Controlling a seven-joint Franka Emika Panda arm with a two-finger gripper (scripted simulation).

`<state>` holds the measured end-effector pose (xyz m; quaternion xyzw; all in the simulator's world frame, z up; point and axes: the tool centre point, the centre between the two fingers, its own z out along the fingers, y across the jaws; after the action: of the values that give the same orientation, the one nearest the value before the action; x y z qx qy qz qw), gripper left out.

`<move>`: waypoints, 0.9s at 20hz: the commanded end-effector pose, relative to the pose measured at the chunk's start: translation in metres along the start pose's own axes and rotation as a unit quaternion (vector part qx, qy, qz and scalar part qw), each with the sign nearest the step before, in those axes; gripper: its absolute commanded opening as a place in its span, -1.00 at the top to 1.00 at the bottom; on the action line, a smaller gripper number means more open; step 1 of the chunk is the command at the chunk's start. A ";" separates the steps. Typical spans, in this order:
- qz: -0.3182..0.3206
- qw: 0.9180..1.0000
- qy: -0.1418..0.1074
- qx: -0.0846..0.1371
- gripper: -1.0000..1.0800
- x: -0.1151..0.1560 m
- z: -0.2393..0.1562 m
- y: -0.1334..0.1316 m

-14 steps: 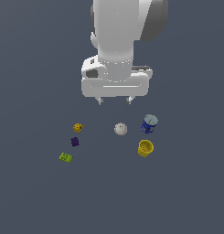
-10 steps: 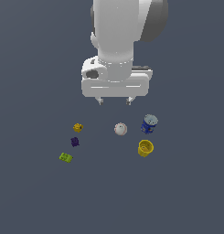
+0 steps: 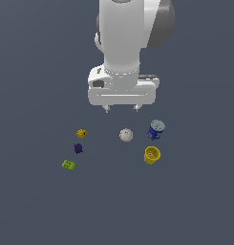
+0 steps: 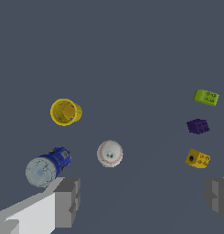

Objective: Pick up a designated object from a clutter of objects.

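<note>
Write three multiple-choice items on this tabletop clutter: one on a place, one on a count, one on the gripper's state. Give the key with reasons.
1. In the exterior view, the small yellow-orange studded brick lies to which side of the white baseball?
A. left
B. right
C. on top of it

2. How many loose items lie on the dark grey table?
A. four
B. six
C. eight

3. The gripper is:
A. shut on the brick
B. open, holding nothing
C. shut on the ball

Key: A, the brick sits toward the exterior view's left; B, six separate items show; C is wrong and B right, since both fingers stand wide apart.
</note>
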<state>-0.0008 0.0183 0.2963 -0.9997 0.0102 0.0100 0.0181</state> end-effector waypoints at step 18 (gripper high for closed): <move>0.072 0.997 0.006 0.006 -0.92 -0.005 0.095 0.094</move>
<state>-0.0057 -0.0586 0.2115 -0.9971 0.0720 0.0054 0.0235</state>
